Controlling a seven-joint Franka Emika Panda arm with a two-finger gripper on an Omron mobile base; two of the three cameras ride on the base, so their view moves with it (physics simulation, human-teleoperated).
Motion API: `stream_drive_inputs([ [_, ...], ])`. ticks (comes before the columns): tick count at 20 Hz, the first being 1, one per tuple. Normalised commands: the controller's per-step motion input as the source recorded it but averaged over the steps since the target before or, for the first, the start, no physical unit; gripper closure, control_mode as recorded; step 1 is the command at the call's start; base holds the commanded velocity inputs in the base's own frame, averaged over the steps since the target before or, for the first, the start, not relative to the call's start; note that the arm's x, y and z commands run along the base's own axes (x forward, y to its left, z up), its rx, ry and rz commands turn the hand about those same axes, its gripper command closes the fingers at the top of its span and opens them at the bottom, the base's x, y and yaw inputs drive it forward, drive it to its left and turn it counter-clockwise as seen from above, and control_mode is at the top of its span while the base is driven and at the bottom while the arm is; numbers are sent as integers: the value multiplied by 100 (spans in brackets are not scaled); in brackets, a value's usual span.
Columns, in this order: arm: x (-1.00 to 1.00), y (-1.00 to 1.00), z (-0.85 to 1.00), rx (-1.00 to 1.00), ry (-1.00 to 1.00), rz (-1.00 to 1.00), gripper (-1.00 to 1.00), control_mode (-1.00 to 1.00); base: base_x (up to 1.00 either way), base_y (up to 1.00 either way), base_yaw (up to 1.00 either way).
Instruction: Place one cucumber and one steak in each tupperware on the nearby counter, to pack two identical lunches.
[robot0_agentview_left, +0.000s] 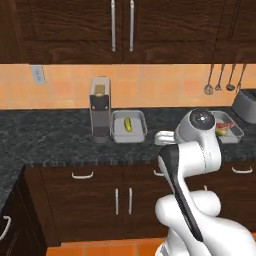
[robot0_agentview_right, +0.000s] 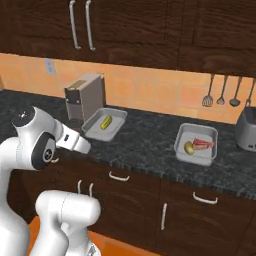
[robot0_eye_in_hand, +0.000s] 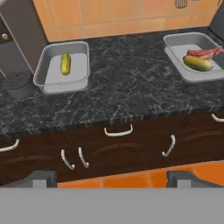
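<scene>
Two light-grey tupperware trays sit on the dark speckled counter. The left tupperware holds one yellow-green cucumber. In the right tupperware a second cucumber lies beside a red steak. My gripper is open and empty. It hangs back from the counter's front edge, in front of the drawers, roughly between the two trays.
A tall grey coffee machine stands just left of the left tray. A silver toaster sits at the far right. Utensils hang on the tiled wall. Dark drawers with silver handles run below the counter.
</scene>
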Motion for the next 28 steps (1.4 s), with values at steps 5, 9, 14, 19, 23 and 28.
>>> stream_drive_inputs([
  [5,0,0,0,0,0,0,-100,100,-81,-85,-17],
  [9,0,0,0,0,0,0,-100,100,-28,-100,-15],
  [14,0,0,0,0,0,0,-100,100,-2,-100,-12],
  [19,0,0,0,0,0,0,-100,100,-53,-100,-12],
  [23,0,0,0,0,0,0,-100,100,-82,-100,-13],
  [28,0,0,0,0,0,0,-100,100,-9,-100,-11],
])
